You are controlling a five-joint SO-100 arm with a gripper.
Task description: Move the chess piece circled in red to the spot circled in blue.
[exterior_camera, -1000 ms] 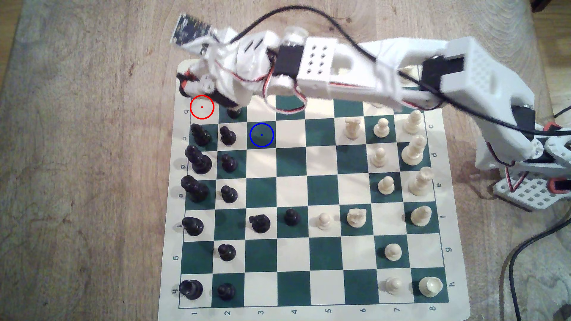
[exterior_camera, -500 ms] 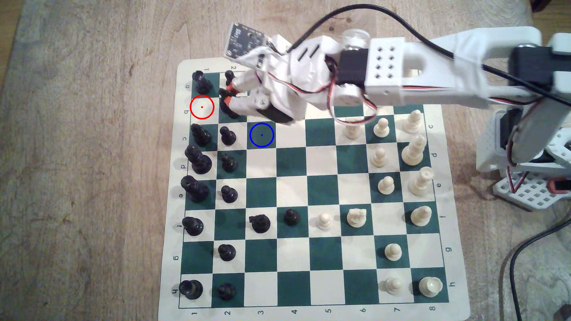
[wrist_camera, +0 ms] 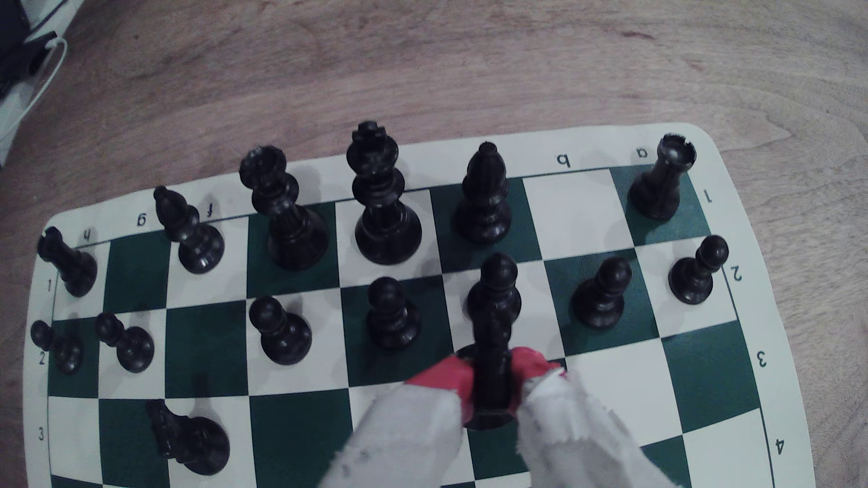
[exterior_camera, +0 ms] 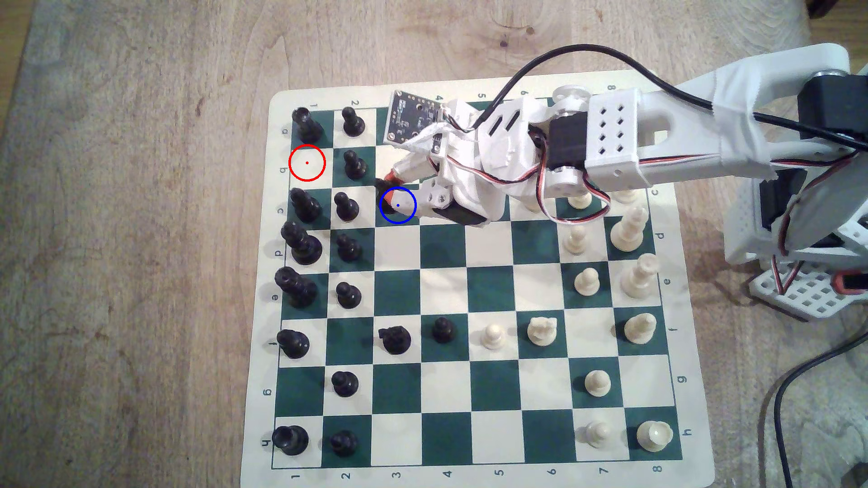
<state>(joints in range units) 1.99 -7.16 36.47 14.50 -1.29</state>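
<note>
The black knight (exterior_camera: 385, 204) is pinched between my gripper's (exterior_camera: 392, 196) red-tipped fingers (wrist_camera: 446, 380). In the exterior view it sits inside the blue ring (exterior_camera: 398, 205) on its dark green square. In the wrist view the knight (wrist_camera: 491, 375) stands upright in the gripper (wrist_camera: 491, 382), its base low over a dark green square; I cannot tell whether it touches. The cream square with the red ring (exterior_camera: 307, 163) is bare. The second black knight (exterior_camera: 394, 339) stands further down the board.
Black pawns (exterior_camera: 346, 206) (exterior_camera: 354, 164) stand one column to the exterior view's left of the gripper, with the taller black pieces (exterior_camera: 305, 206) behind them. White pieces (exterior_camera: 629, 230) line the exterior view's right, near the arm's base (exterior_camera: 798, 263).
The gripper has swept from the board's far corner near the red ring, rightward and down the exterior view, carrying the knight onto the blue-ringed square. The far-corner black pieces show again.
</note>
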